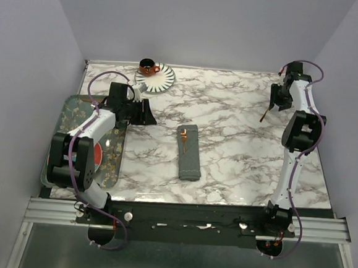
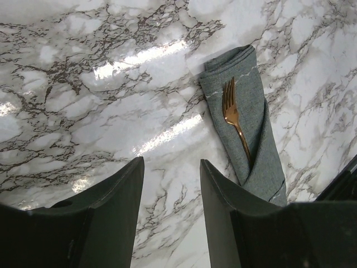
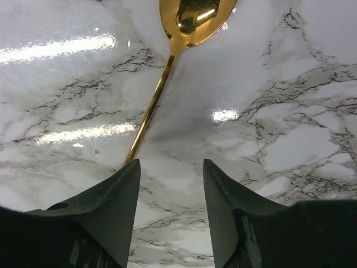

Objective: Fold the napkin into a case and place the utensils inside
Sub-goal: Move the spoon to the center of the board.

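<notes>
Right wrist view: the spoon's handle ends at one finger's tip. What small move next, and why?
Probably nudge the right gripper sideways until the spoon handle sits between the jaws: they stand apart with nothing between, and the fork already lies in the case.

Fork (image 2: 234, 120) lies in case (image 1: 189, 153), spoon (image 3: 167, 67) far right.

Top camera looks down from 6 o'clock; wrist cameras face down close over the table (image 1: 231, 107), the left sharing the case (image 1: 189, 152).
</notes>
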Robot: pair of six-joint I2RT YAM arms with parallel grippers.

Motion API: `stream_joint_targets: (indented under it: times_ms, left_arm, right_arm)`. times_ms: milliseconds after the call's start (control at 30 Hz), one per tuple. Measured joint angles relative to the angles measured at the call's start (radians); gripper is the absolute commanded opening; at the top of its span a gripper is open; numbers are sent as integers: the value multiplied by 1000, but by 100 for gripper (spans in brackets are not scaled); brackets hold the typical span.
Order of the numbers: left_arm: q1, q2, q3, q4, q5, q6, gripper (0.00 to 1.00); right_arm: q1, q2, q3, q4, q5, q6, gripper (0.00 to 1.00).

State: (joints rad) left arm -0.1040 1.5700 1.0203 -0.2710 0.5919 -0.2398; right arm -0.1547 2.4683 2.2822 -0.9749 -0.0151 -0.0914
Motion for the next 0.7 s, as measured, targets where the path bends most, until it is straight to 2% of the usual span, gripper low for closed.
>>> stream_joint_targets:
  times_ms: [533,633,700]
  left_arm:
    - [11,0,-2,0,0,-1,54]
    - [12,0,-2,0,0,-1,54]
    - [13,0,-2,0,0,-1,54]
  right_arm:
    - [62,62,67,-38,29,-144,45]
    - [76,75,91,-50,34,-188,42]
    - [83,87,106,-53,37,-209,35]
